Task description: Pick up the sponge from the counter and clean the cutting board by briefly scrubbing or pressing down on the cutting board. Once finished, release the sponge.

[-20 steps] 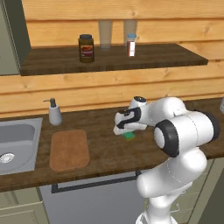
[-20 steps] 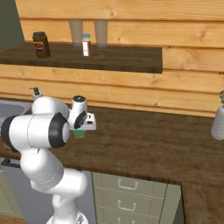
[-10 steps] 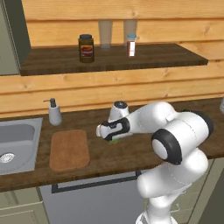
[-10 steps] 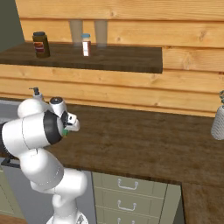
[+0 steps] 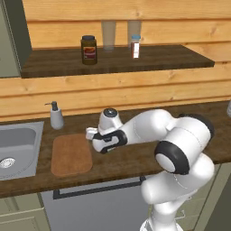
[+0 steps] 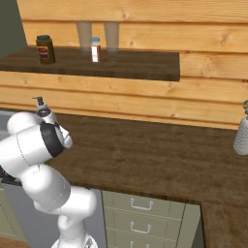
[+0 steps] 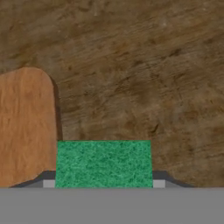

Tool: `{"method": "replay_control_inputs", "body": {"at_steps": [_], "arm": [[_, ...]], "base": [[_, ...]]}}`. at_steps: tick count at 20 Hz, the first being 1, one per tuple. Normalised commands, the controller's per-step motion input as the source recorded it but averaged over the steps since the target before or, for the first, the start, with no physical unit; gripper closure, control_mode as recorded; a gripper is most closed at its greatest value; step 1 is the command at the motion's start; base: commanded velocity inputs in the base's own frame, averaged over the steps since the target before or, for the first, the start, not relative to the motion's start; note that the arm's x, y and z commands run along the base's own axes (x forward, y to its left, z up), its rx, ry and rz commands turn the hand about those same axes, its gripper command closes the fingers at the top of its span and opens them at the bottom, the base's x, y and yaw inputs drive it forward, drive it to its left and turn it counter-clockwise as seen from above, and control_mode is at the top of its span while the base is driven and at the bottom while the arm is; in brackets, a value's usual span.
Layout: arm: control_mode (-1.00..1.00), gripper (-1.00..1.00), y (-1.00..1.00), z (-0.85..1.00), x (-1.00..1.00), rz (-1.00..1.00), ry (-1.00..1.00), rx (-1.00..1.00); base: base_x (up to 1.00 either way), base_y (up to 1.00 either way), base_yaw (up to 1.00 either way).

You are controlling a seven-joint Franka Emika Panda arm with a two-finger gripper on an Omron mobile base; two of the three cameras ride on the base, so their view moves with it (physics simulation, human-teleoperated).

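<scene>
In the hand view the green sponge (image 7: 103,164) sits between the two fingertips of my gripper (image 7: 103,183), which is shut on it. It hangs over the dark wood-grain counter (image 7: 144,74), just off a rounded corner of the light brown cutting board (image 7: 24,127). From the left base view my gripper (image 5: 101,147) hovers at the right edge of the cutting board (image 5: 70,155), which lies flat on the counter (image 5: 135,158). There the hand hides the sponge. In the right base view the arm's white body covers the gripper.
A grey sink basin (image 5: 16,146) lies left of the board, with a soap dispenser (image 5: 56,116) behind it. The upper shelf (image 5: 113,61) carries a dark jar (image 5: 89,49) and a small bottle (image 5: 135,46). A grey vase (image 6: 241,135) stands at the counter's far right.
The arm has swung left along the counter with the sponge in its grip, from the middle of the worktop to the board's right edge.
</scene>
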Motion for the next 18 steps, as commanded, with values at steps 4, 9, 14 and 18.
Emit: {"method": "replay_control_inputs", "body": {"at_steps": [4,9,14,18], "arm": [[-1.0,1.0,0.35,0.11,-0.29,0.0,-0.09,0.08],[-1.0,1.0,0.72,0.02,-0.14,-0.03,-0.03,-0.09],[-1.0,1.0,0.9,0.06,0.0,-0.01,-0.01,-0.04],[-1.0,1.0,0.48,0.0,0.0,0.04,0.0,0.16]], "base": [[0.0,0.0,0.0],[0.0,0.0,0.0],[0.0,0.0,0.0],[0.0,0.0,0.0]]}}
